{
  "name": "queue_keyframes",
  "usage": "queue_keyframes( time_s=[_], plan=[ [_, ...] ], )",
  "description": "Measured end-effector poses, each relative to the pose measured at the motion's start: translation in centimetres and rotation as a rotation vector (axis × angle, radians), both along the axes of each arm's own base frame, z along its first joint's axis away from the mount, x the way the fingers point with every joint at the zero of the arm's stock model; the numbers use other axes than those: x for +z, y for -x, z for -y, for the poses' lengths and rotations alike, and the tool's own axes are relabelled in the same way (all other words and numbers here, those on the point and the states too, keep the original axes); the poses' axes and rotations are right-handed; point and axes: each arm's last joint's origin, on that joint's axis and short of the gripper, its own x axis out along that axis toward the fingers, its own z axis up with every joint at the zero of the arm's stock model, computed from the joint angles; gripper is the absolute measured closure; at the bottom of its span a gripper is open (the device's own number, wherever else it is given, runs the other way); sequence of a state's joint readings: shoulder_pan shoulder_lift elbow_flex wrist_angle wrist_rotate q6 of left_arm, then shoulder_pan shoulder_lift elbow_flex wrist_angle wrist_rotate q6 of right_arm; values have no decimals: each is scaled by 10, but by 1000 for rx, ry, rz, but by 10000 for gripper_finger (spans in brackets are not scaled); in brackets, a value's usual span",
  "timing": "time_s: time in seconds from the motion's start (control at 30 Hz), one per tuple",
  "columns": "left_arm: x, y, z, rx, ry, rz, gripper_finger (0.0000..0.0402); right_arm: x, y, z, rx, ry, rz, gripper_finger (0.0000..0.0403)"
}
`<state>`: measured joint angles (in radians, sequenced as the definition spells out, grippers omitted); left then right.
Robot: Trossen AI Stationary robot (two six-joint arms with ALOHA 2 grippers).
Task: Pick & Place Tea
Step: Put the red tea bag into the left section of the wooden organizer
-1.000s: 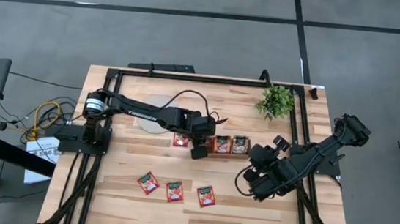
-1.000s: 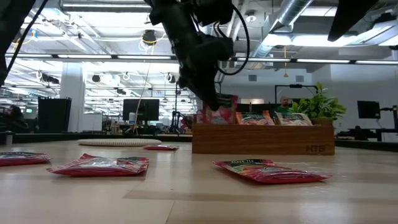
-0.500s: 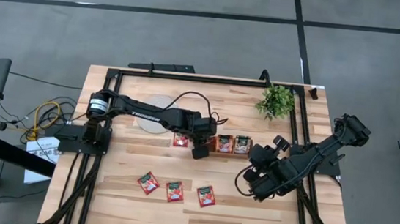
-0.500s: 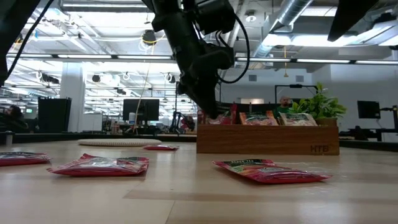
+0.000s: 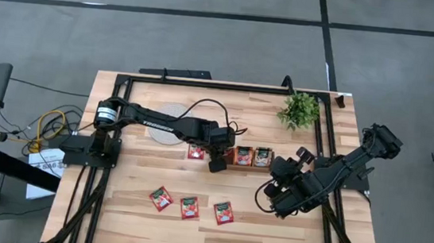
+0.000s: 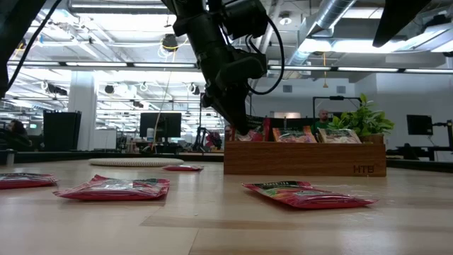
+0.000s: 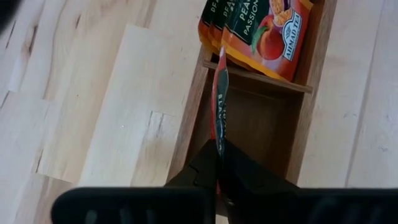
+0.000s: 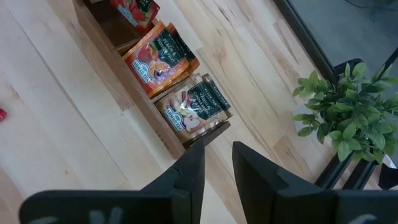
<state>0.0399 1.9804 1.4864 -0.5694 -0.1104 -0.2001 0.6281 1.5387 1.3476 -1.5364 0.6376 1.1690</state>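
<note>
The tea packets (image 7: pixel 261 31) standing in the wooden box (image 7: pixel 298 112) have words on them. In the left wrist view you can read "PEACH" and "PASSION" in white letters, and the brand name "AHMAD" on a small dark label. More packets (image 8: pixel 163 51) show in the right wrist view, but their print is too small to read. The front of the wooden box (image 6: pixel 304 159) in the low view has three stamped letters that look like "HTB". The left arm (image 5: pixel 157 121) has white lettering that reads "TROSSEN".

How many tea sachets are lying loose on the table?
4: three in a row near the front edge, one beside the tray. More stand inside the tray; some may be hidden.
</note>
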Motion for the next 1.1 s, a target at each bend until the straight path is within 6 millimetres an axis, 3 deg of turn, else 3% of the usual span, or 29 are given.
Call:
queue_keyframes(
  time_s=[0.5, 1.1],
  plan=[
    [0, 0, -1, 6, -11, -6, 284, 0, -1, -1, 0, -11, 15, 327],
    [1, 1, -7, 17, -224, -33, 275, 0, -3, -1, 2, -4, 37, 327]
  ],
)
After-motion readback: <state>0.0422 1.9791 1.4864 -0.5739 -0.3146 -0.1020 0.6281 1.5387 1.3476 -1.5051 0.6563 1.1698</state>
